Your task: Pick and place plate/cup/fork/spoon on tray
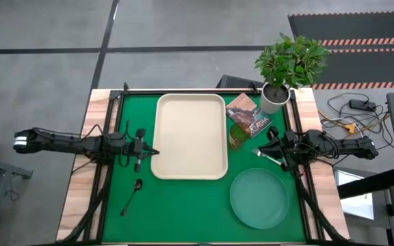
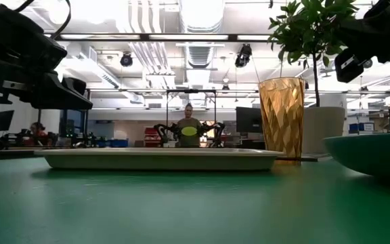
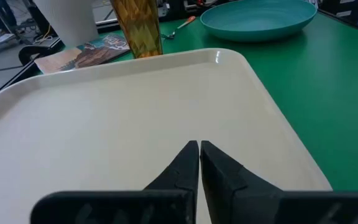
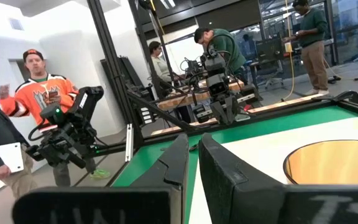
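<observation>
The cream tray lies empty at the table's middle. My left gripper is shut and empty; it hovers over the tray's left rim, as the left wrist view shows. The amber cup stands upright on the mat just right of the tray. My right gripper is shut and empty; it hovers right of the cup, whose rim shows in the right wrist view. The pale fork lies on the mat below the right gripper. The teal plate lies at the near right. The dark spoon lies at the near left.
A booklet lies behind the cup. A white plant pot with a leafy plant stands at the far right corner. Bare green mat shows in front of the tray. People stand in the room beyond the table.
</observation>
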Robot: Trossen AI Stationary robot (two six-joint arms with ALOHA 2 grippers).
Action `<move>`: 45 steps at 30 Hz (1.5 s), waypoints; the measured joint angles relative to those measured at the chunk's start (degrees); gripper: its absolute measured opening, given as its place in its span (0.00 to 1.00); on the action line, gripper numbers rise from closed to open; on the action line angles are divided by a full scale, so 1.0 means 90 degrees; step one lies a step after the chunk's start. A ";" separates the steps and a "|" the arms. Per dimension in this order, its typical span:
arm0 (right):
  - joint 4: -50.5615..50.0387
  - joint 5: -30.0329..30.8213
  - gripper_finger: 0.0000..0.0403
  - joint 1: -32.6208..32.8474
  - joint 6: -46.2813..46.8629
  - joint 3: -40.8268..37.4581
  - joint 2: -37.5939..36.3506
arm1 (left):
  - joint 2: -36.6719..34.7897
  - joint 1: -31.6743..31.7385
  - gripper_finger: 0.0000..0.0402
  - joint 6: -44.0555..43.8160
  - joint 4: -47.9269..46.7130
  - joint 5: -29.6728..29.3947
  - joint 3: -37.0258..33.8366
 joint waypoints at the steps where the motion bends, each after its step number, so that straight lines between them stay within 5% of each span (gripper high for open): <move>1: 0.0000 0.0000 0.07 0.0000 -0.0001 0.0000 -0.0001 | 0.0000 0.0000 0.00 0.0000 0.0000 0.0000 0.0000; 28: 0.0009 0.0005 0.07 0.0000 -0.0696 0.0001 -0.0001 | 0.0000 0.0000 0.00 0.0020 0.0001 0.0000 0.0000; 37: 0.0108 0.0007 0.07 0.0000 -0.1434 0.0001 -0.0001 | -0.0022 0.0002 0.00 0.2462 0.0001 -0.0473 0.0000; 45: 0.0129 0.0004 0.07 0.0000 -0.1019 -0.0001 0.0000 | -0.0015 0.0002 0.00 0.2527 0.0011 -0.0520 0.0000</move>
